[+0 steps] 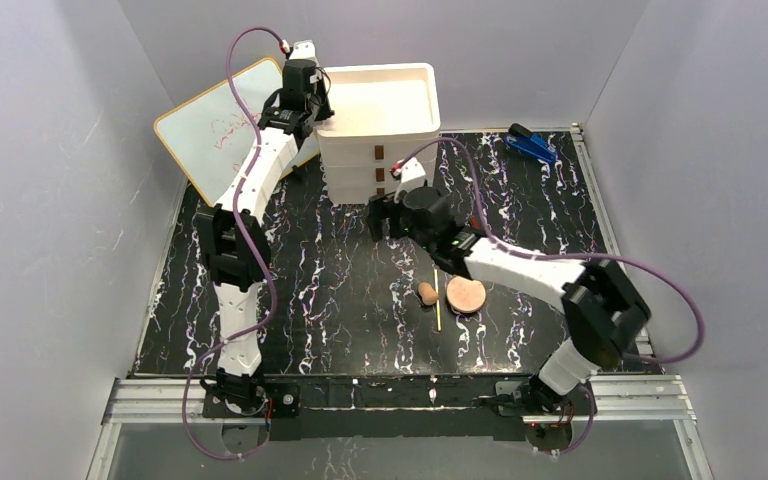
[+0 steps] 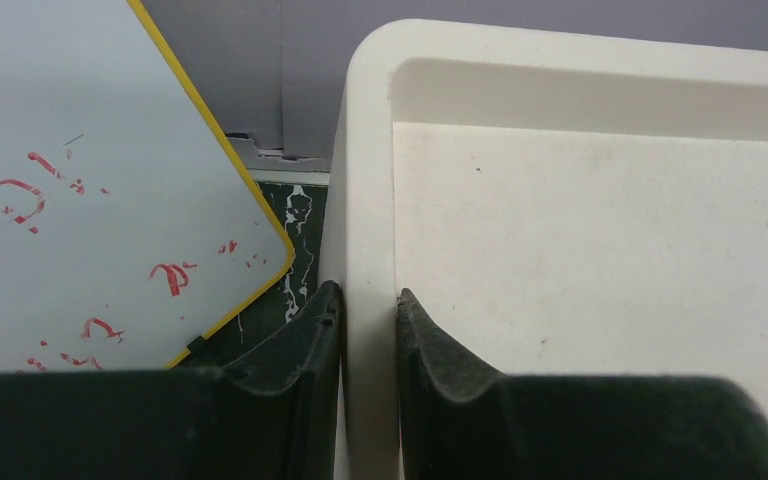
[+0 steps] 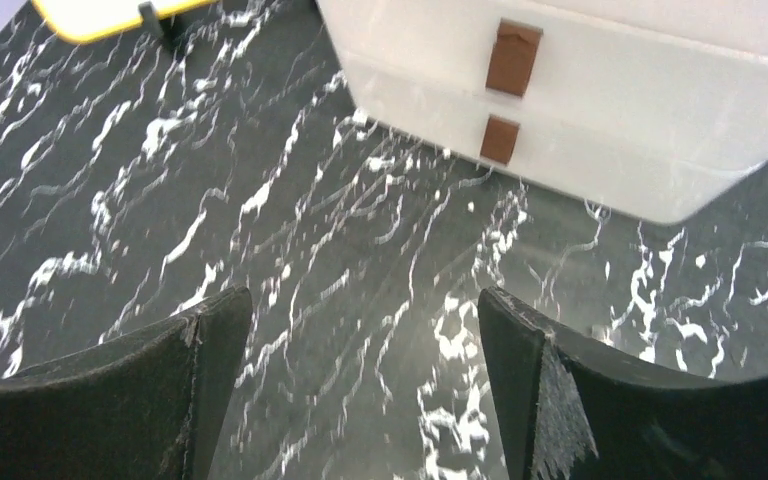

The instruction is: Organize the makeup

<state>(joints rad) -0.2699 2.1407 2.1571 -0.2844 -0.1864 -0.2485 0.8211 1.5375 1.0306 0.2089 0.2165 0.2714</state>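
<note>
A round pinkish-tan disc (image 1: 466, 294), a tan egg-shaped sponge (image 1: 427, 293) and a thin yellow stick (image 1: 437, 300) lie together on the black marbled table (image 1: 340, 300). My left gripper (image 2: 369, 300) is shut on the left rim of the white drawer box (image 2: 370, 180); in the top view it (image 1: 312, 108) sits at the box's upper left corner (image 1: 380, 110). My right gripper (image 3: 363, 310) is open and empty above bare table, in front of the box (image 3: 580, 110); in the top view it (image 1: 385, 218) is left of the makeup.
A yellow-edged whiteboard (image 1: 215, 130) leans at the back left, beside the box; it also shows in the left wrist view (image 2: 90, 190). A blue clip-like object (image 1: 532, 146) lies at the back right. Brown drawer handles (image 3: 513, 58) face the right gripper.
</note>
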